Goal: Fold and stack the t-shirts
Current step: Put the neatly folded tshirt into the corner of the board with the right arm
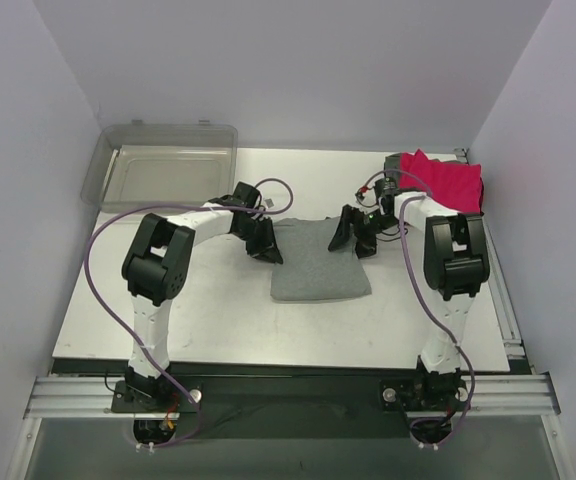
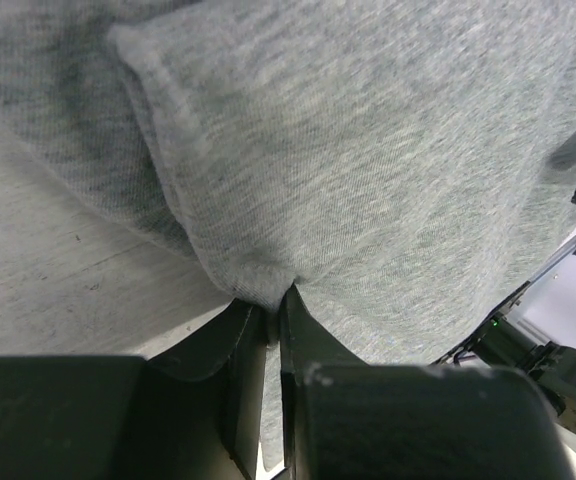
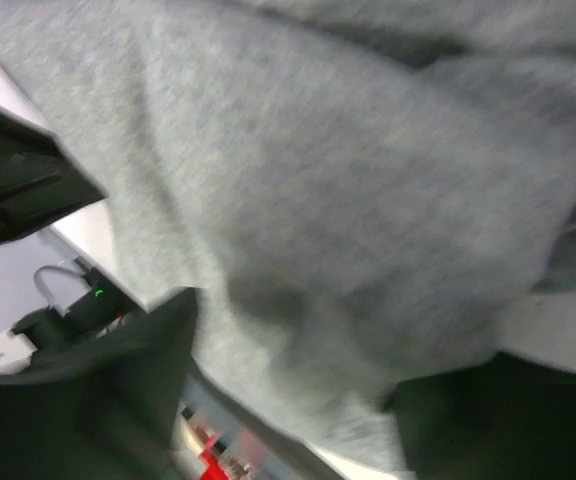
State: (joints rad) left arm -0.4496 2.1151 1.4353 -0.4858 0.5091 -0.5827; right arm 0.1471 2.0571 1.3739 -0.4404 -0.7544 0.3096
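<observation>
A heather-grey t-shirt (image 1: 318,265) lies folded into a rectangle at the table's middle. My left gripper (image 1: 264,241) is at the middle of its left edge. In the left wrist view the left gripper (image 2: 271,300) is shut on a pinch of the grey cloth (image 2: 368,150). My right gripper (image 1: 353,232) is at the middle of the shirt's right edge. In the blurred right wrist view the right gripper (image 3: 298,400) has its jaws wide apart, with grey cloth (image 3: 318,200) lying between them. A folded pink-red t-shirt (image 1: 450,180) lies at the back right. A dark grey shirt shows under it.
A clear plastic bin (image 1: 163,165) stands at the back left corner. The grey walls close in on the left, the back and the right. The right arm's cables (image 1: 388,185) hang just in front of the pink-red shirt.
</observation>
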